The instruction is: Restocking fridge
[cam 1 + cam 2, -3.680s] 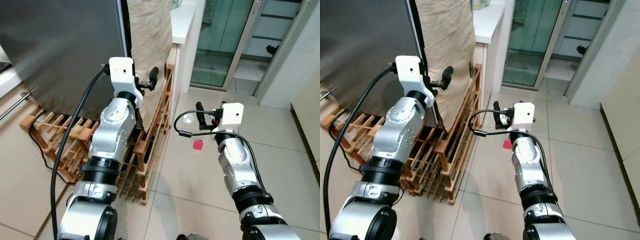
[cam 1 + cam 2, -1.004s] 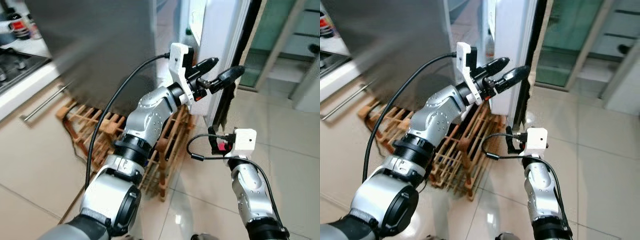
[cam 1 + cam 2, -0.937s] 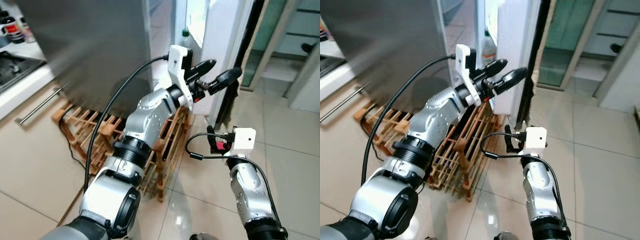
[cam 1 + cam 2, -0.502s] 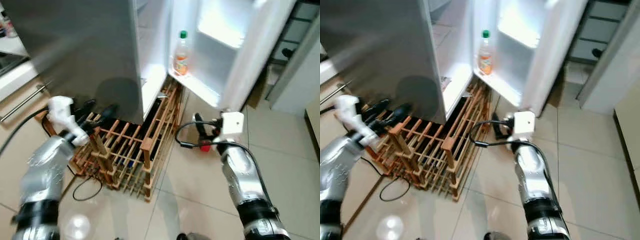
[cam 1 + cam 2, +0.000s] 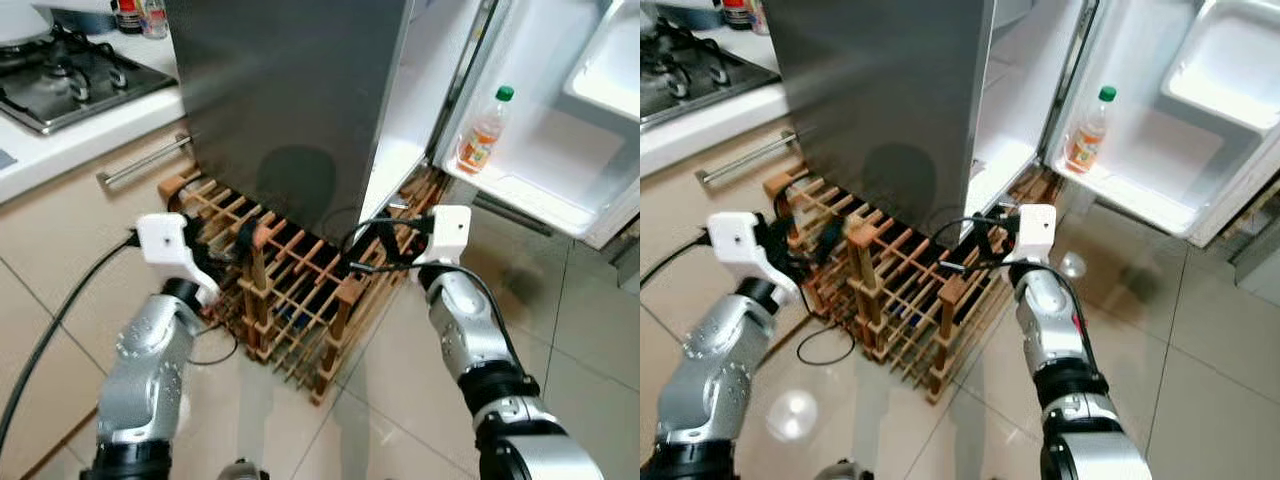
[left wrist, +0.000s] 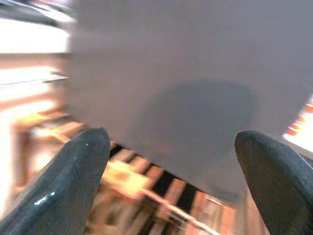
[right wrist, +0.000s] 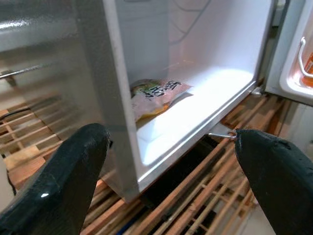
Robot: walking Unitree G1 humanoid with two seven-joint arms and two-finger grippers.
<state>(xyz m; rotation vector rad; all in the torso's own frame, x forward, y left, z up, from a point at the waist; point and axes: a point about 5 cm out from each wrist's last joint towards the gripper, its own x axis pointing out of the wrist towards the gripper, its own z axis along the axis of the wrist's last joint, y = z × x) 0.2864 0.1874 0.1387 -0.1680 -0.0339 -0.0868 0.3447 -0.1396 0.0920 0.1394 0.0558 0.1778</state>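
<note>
Stainless-steel fridge [image 5: 300, 90] is standing on a wooden slatted rack [image 5: 290, 280] with its door [image 5: 590, 130] swinging wide to the right. An orange-labelled bottle [image 5: 481, 135] with a green cap is sitting upright in the lower door shelf. A pale packet [image 7: 155, 95] is lying on the white floor of the fridge compartment. The right claw [image 7: 171, 142] is hovering low at the fridge opening, fingers spread wide and gripping nothing. The left claw [image 6: 171, 161] is hanging near the rack on the left, facing the grey fridge side, fingers likewise spread and empty. A gas hob [image 5: 70, 80] is sitting on the tabletop [image 5: 90, 125] at far left.
</note>
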